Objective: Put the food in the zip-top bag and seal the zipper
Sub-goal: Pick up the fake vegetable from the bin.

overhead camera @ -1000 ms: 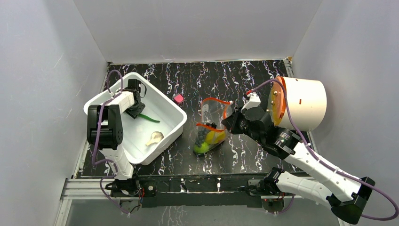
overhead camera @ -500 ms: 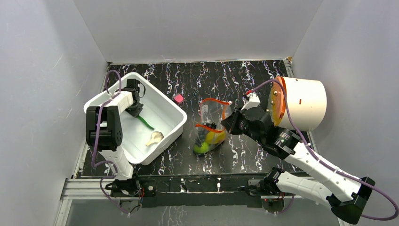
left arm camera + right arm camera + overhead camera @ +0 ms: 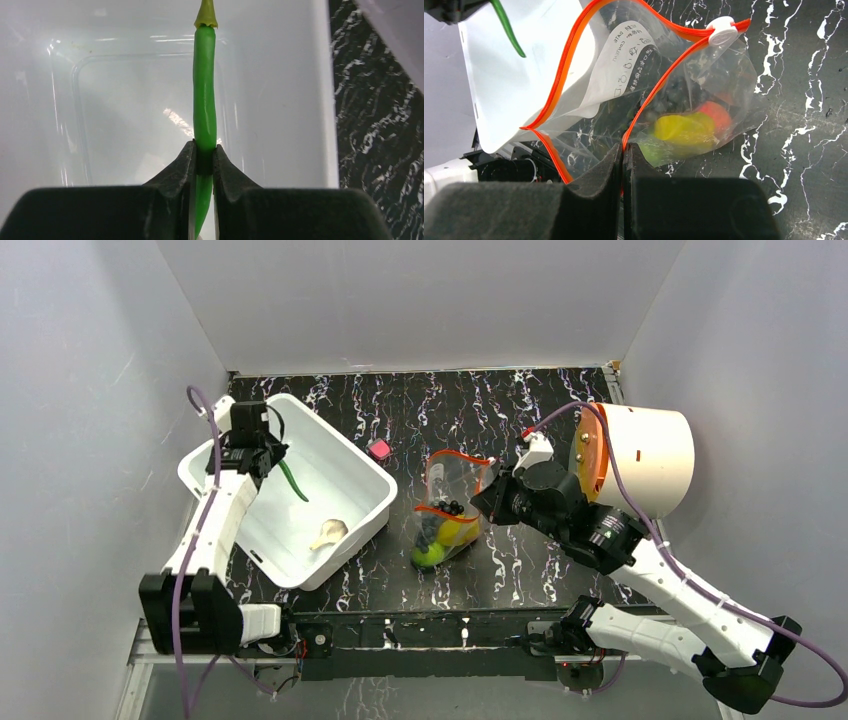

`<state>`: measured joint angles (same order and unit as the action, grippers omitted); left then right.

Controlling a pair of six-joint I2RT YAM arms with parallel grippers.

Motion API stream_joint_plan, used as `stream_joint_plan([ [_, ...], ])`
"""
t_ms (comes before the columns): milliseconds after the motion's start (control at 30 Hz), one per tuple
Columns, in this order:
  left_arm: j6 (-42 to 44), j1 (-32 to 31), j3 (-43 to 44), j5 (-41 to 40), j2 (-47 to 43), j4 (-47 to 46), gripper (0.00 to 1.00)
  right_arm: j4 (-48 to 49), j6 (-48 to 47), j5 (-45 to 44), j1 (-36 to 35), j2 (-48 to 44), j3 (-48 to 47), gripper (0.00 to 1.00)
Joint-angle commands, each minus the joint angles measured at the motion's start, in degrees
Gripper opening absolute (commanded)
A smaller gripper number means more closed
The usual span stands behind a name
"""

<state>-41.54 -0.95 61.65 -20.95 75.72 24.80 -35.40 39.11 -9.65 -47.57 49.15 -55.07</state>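
I work on a black, white-veined surface [image 3: 520, 410] inside grey walls. My left gripper [image 3: 202, 159] pinches the long green pod [image 3: 204, 100] over the white bin [image 3: 385, 485], where the beige garlic [image 3: 328, 533] lies. My right gripper [image 3: 623, 155] clamps the zipper [image 3: 574, 60] of the open-mouthed zip-top bag [image 3: 624, 55], which holds the orange ball [image 3: 716, 114], yellow piece [image 3: 679, 127] and green ball [image 3: 430, 555].

Above the white bin [image 3: 345, 472] at the left of the black marbled counter [image 3: 450, 410], the left gripper [image 3: 272, 458] pinches a long green pod [image 3: 292, 482] in its fingers, and a beige garlic [image 3: 328, 533] lies on the bin's floor. A pink block [image 3: 379, 449] sits just beside the bin. To its right, the right gripper [image 3: 482, 502] grips the orange-edged mouth of the clear bag [image 3: 445, 485], which holds yellow and green pieces.
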Motion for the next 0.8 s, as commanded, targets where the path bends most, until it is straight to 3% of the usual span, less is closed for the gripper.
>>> stream_joint_plan([
  [0,11.81,-0.78,-1.64,7.96,-8.73,-6.62,0.00,-1.22,-0.64,-0.58,-0.15,-0.80,-4.24,0.00],
  [200,18.94,-1.45,-0.38,22.30,-15.03,-10.68,0.00,-3.30,-2.26,-0.34,-0.16,0.24,-6.34,0.00],
  [467,16.49,-6.86,0.64,32.02,-18.07,-10.99,0.00,-4.24,-2.96,3.35,-0.15,2.71,-8.89,0.00],
  [767,14.34,-16.17,0.43,36.39,-20.35,-16.79,0.00,-2.62,-0.81,4.49,-0.15,2.51,-7.83,0.00],
])
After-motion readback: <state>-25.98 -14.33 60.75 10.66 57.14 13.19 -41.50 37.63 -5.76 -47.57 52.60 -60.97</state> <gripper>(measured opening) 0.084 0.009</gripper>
